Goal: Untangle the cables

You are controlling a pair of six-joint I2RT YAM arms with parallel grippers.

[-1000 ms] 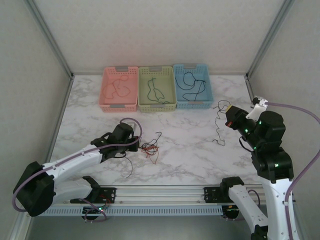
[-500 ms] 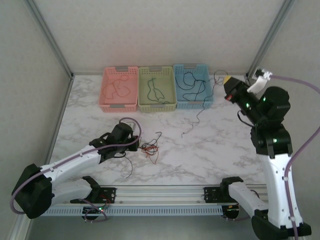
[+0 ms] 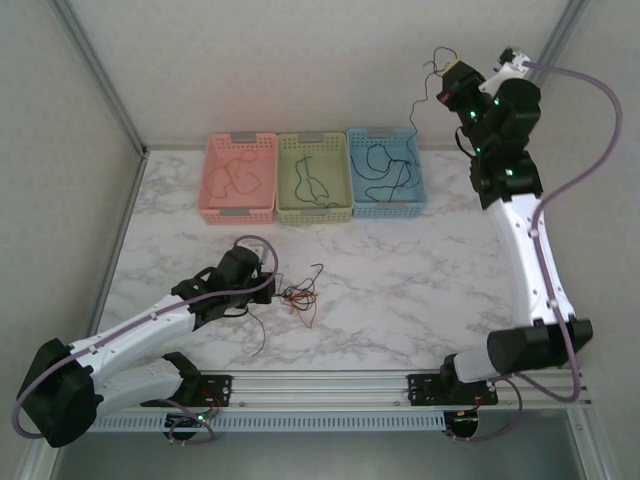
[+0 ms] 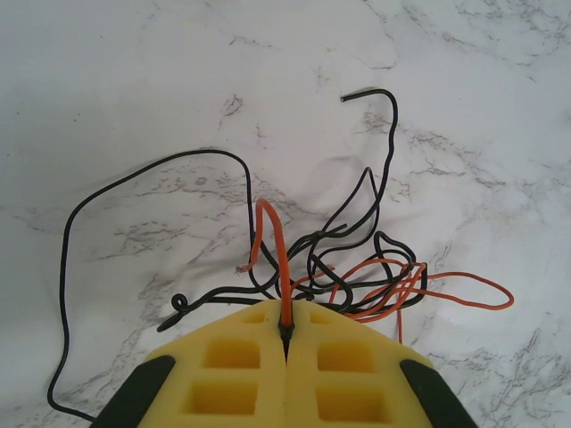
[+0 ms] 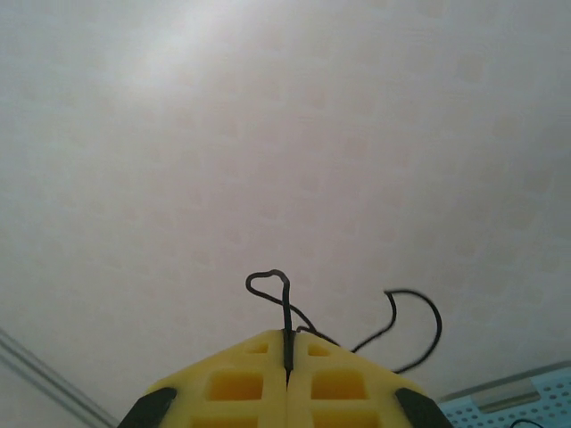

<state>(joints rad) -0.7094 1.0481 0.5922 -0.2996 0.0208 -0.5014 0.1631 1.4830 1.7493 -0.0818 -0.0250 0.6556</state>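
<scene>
Overhead, the right gripper (image 3: 452, 76) is held high near the back wall, beyond the far right of the table (image 3: 420, 300). Its jaws are pressed together on a single black cable (image 3: 416, 105). In the right wrist view the cable leaves the closed yellow fingertips (image 5: 268, 343) as a short curl, and its longer part trails off to the right. This cable hangs free in the air, well apart from the others, with its loose end dangling above the blue basket (image 3: 388, 209). The height probably serves to keep the whole length clear of the table. The position probably serves to lower it into that basket, where a dark cable already lies.

The left gripper (image 3: 270, 290) sits low over the near left part of the table, at the edge of the tangle (image 3: 298, 297). Its jaws are likewise closed, pinching a red-orange cable (image 4: 282, 259) that arches up out of the knot. Black strands and another loop of red-orange wire cross one another on the marble just beyond the fingertips. This grip appears meant to anchor the knot while strands are drawn out.

The pink basket (image 3: 236, 213) holds a reddish cable and the green basket (image 3: 314, 212) a dark one, which suggests sorting into baskets. The knot on the table is what remains to be separated.
</scene>
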